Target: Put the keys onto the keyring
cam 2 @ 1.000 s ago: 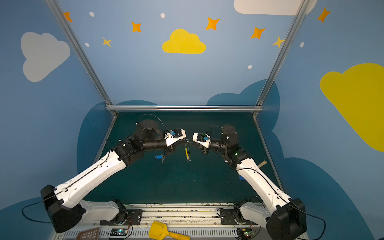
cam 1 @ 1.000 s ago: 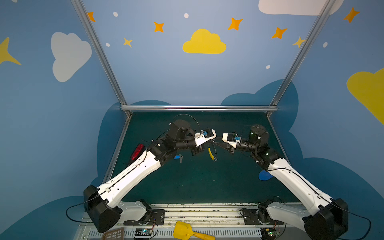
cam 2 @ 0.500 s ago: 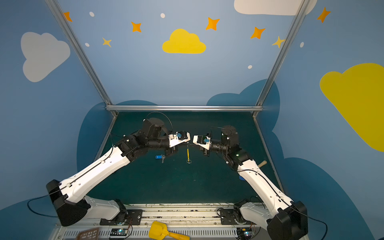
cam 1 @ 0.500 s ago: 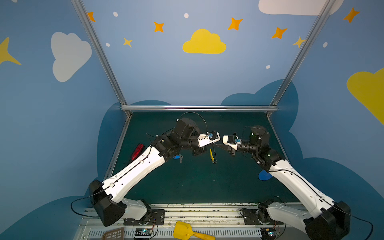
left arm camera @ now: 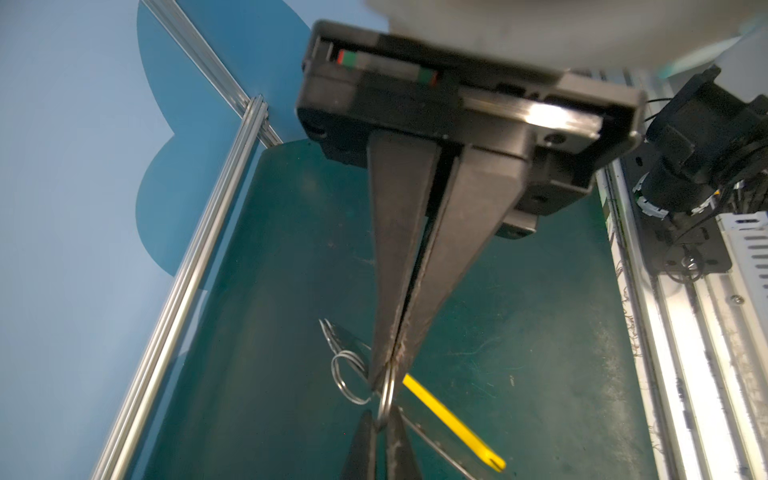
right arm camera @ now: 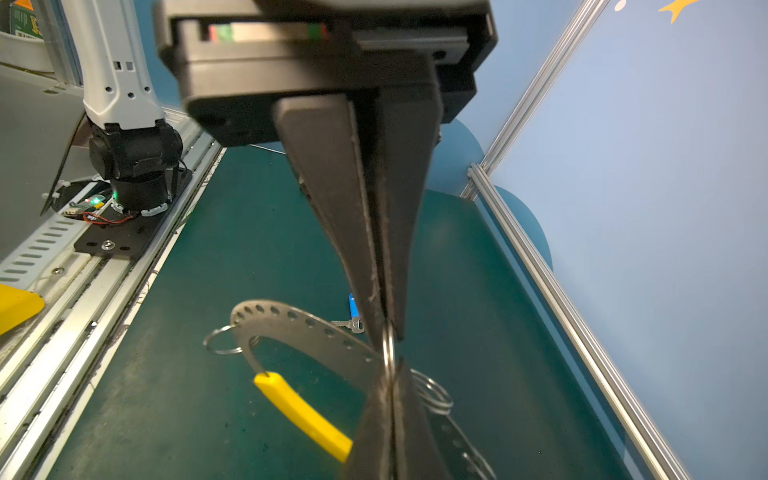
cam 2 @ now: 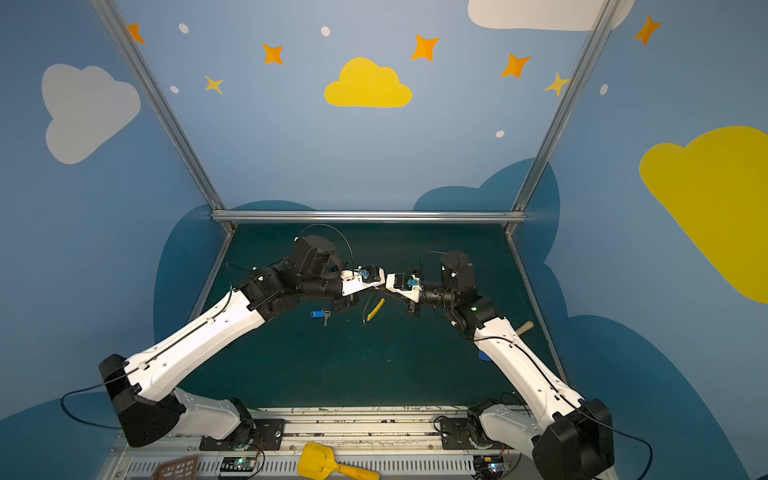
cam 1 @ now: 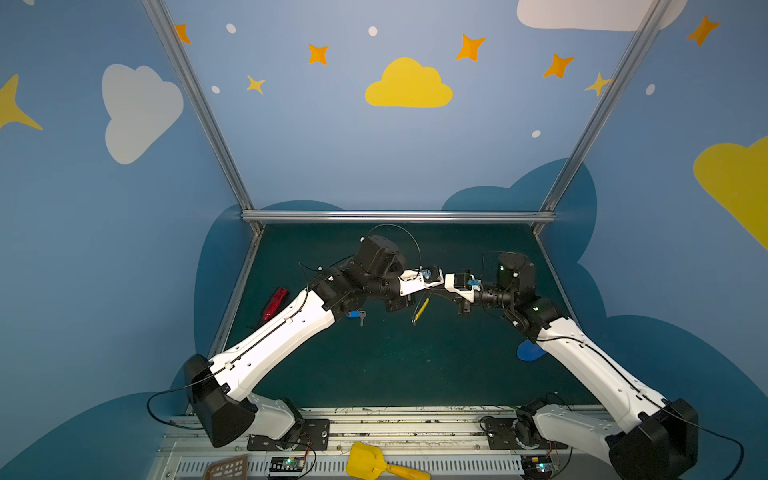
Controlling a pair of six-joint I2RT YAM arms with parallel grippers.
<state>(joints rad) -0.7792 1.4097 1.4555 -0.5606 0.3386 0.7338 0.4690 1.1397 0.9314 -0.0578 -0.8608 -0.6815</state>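
Observation:
The keyring (right arm camera: 299,328) is a thin grey hoop with a yellow arc (cam 1: 422,309), also seen in a top view (cam 2: 376,309). It hangs above the mat mid-table. My left gripper (left arm camera: 388,372) and right gripper (right arm camera: 388,332) meet tip to tip (cam 1: 435,293). Both are shut on the same small metal loop (left arm camera: 386,395) of the keyring, from opposite sides. A second wire loop (left arm camera: 347,374) dangles beside it. The keys (cam 1: 355,314), a blue tag with a small silver key, lie on the mat under the left forearm, apart from both grippers. They show in the right wrist view (right arm camera: 353,309).
A red object (cam 1: 275,303) lies by the mat's left edge. A blue toy shovel (cam 1: 530,351) with a wooden handle (cam 2: 524,328) lies partly under the right arm. A yellow scoop (cam 1: 370,463) and a brown grid piece (cam 1: 226,467) lie on the front rail.
The left arm carried the keyring to the right until its tips met the right gripper. The right gripper's jaws closed onto the small loop.

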